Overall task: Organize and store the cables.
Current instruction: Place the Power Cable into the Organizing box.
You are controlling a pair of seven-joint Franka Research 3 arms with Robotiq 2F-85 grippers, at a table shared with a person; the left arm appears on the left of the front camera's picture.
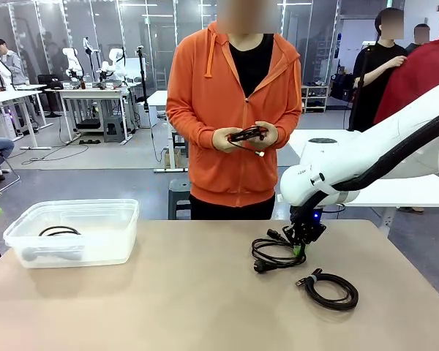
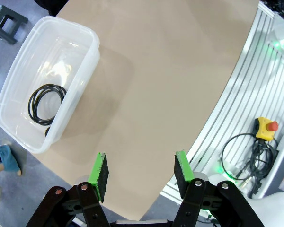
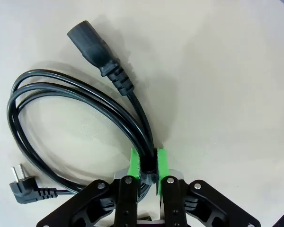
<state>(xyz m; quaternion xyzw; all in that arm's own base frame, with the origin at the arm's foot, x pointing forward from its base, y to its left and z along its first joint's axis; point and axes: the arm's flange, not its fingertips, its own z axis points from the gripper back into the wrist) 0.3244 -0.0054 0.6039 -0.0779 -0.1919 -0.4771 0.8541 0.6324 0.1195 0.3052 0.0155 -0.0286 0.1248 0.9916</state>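
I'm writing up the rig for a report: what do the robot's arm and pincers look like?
The right arm is glossy white and rounded, with a thick black hose along it and a small blue light near the wrist. The left pincer and right pincer are black linkages with silver pins and green pads.

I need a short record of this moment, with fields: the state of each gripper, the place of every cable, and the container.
right gripper: fingers shut on the power cord, which lies coiled on the table
left gripper: open, above bare table, holding nothing
container: clear, on the robot's left side of the table, one coiled cable inside
second coil: on the table beside the power cord, untouched
person: across the table, holding a thin cable
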